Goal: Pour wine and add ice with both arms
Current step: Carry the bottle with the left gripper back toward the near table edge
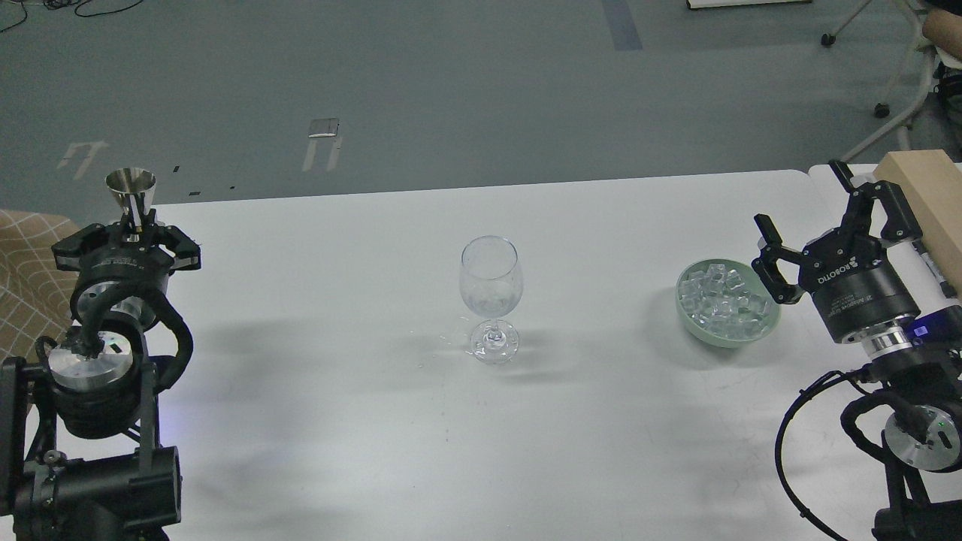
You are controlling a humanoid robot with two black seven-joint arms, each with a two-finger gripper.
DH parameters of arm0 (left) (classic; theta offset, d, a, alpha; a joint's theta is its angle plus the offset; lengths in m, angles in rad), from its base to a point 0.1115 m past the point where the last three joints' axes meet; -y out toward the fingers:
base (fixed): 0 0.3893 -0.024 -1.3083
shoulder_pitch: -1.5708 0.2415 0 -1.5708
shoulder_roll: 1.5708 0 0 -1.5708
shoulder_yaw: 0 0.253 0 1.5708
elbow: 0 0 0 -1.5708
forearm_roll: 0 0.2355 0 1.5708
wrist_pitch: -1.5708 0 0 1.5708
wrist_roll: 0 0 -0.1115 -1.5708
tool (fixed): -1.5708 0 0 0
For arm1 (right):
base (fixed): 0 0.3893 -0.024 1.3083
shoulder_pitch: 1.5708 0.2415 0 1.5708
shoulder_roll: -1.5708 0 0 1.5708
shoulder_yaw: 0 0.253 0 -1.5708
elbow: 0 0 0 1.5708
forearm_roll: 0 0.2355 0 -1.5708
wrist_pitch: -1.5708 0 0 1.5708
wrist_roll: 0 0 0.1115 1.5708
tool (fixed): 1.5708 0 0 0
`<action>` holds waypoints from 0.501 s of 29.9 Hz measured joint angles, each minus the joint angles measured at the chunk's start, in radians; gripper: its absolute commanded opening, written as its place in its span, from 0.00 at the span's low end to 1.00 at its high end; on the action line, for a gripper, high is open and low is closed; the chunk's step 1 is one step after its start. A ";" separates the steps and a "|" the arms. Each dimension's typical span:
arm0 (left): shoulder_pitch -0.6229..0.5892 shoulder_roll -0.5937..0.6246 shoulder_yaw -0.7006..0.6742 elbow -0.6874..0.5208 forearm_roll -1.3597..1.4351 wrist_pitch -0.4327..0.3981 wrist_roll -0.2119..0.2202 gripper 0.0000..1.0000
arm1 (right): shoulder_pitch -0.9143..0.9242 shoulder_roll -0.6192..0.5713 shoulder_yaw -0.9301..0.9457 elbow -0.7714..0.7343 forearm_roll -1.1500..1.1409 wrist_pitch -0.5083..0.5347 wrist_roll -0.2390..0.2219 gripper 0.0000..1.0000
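Note:
A clear, empty-looking wine glass stands upright in the middle of the white table. A pale green bowl filled with small clear ice cubes sits to its right. My right gripper is open and empty, just right of the bowl and high above the table, apart from the bowl. My left gripper at the far left is shut on the narrow waist of a steel cone-shaped measuring cup, held upright near the table's back left corner. I cannot see what is inside the cup.
A light wooden block lies at the right edge behind my right arm. A tan patterned cushion sits left of the table. A few droplets mark the table near the glass foot. Chair legs stand on the floor at the back right.

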 measured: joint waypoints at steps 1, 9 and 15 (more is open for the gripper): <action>0.008 0.000 0.009 0.000 -0.005 0.000 0.002 0.09 | 0.000 0.000 0.000 0.000 0.000 0.000 0.000 1.00; 0.034 0.000 0.086 0.027 -0.014 0.000 0.002 0.09 | 0.001 0.000 -0.001 -0.003 0.000 0.000 0.000 1.00; 0.037 0.000 0.116 0.039 -0.014 -0.004 0.005 0.11 | 0.002 0.000 -0.001 -0.005 0.000 0.000 0.000 1.00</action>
